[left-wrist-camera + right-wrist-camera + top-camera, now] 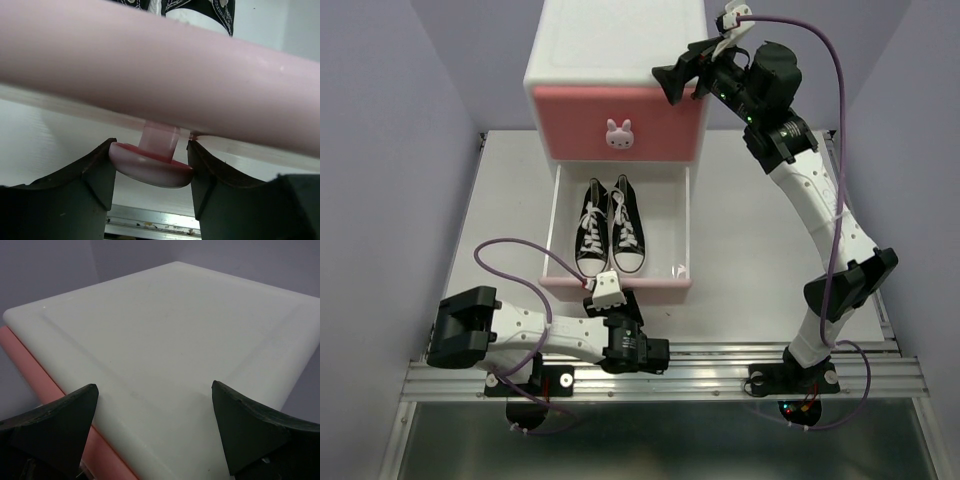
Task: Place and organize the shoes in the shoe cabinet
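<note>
Well, at the near left the left jaws are closed on the small, glossy round knob [150, 172] of the paler pink lower drawer [660, 284], one dark finger [95, 185] pressed to each side of it. That knob looks slippery. The surer hold is probably behind its flange, on the thin stem, moving straight along the slide.

The drawer stands pulled out toward the near edge of the white desk [740, 260]. In it lie two black canvas sneakers with white toe caps and laces, the left one [592, 232] and the right one [628, 226] side by side, toes near, heels far. Such shoes should be light, soft in the upper and stiffer at the rubber sole — the heel or the sole's sides would be the place to pinch. No orange sneakers are in view.

Behind stands the white boxy shoe cabinet [620, 40], its darker pink upper drawer [660, 125] shut, with a white bunny knob [618, 133] on it. What that drawer holds cannot be seen. The cabinet is likely light and could slide if the open drawer is shoved.

At the far right the right jaws hang wide open over the cabinet's top, near its right front edge, fingers [55, 425] well apart, holding nothing.
</note>
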`<state>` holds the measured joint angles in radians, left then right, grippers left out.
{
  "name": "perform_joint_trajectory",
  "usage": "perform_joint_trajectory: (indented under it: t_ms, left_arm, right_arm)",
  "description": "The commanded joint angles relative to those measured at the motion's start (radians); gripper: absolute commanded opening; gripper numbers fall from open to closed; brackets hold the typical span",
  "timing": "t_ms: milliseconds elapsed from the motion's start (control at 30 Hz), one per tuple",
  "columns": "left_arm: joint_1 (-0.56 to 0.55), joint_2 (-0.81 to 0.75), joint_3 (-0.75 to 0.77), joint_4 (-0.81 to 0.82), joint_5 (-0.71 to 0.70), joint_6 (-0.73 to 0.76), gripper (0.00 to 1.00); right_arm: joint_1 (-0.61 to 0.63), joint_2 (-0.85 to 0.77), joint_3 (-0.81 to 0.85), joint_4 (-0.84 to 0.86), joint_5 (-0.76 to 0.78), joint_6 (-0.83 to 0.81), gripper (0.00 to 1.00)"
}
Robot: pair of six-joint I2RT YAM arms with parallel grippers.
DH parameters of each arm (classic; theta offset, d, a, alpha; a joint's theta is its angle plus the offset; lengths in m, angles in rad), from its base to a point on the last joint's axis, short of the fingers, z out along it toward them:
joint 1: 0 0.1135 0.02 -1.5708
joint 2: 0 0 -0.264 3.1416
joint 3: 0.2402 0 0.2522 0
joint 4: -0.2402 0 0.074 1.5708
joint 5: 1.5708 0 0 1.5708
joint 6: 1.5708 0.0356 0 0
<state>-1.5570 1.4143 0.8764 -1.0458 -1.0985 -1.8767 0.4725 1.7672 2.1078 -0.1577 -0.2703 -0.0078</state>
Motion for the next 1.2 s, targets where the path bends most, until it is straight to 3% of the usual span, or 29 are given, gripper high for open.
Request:
perform_joint_trajectory:
  t_ms: [0,100,133,467,667,800,900,933,1033,1167]
  left_arm:
    - [0.043,-0.009,0.021,-0.077,-0.204,-0.062,0.51]
    - [0.043,0.008,0.056,-0.077,-0.245,-0.042,0.29]
    - [0.043,0.009,0.079,-0.077,-0.256,-0.018,0.02]
    - [0.048,-0.035,0.281,-0.077,-0.314,0.197,0.0]
    - [0.138,-0.081,0.27,-0.056,-0.31,0.255,0.0]
    - [0.238,-0.129,0.181,0.289,-0.308,0.621,0.0]
    - [0.371,-0.207,0.046,0.724,-0.19,0.949,0.0]
    - [0.399,-0.251,-0.003,1.041,-0.119,1.19,0.0]
    - [0.497,-0.249,-0.129,1.488,-0.032,1.436,0.0]
    - [0.633,-0.085,-0.044,1.54,0.015,1.513,0.0]
  right_arm:
    - [0.012,0.052,-0.072,-0.261,-0.047,0.086,1.0]
    - [0.012,0.041,-0.086,-0.261,-0.038,0.086,1.0]
    - [0.012,0.035,-0.094,-0.261,-0.037,0.086,1.0]
    - [0.012,0.025,-0.091,-0.264,-0.009,0.098,1.0]
    - [0.012,0.037,-0.074,-0.266,0.006,0.124,1.0]
    - [0.012,0.051,-0.069,-0.266,0.008,0.14,1.0]
    - [0.012,0.07,-0.051,-0.264,-0.001,0.149,1.0]
    - [0.012,0.075,-0.046,-0.264,-0.006,0.149,1.0]
    - [0.012,0.089,-0.031,-0.266,-0.012,0.144,1.0]
    - [0.012,0.089,-0.035,-0.266,-0.014,0.137,1.0]
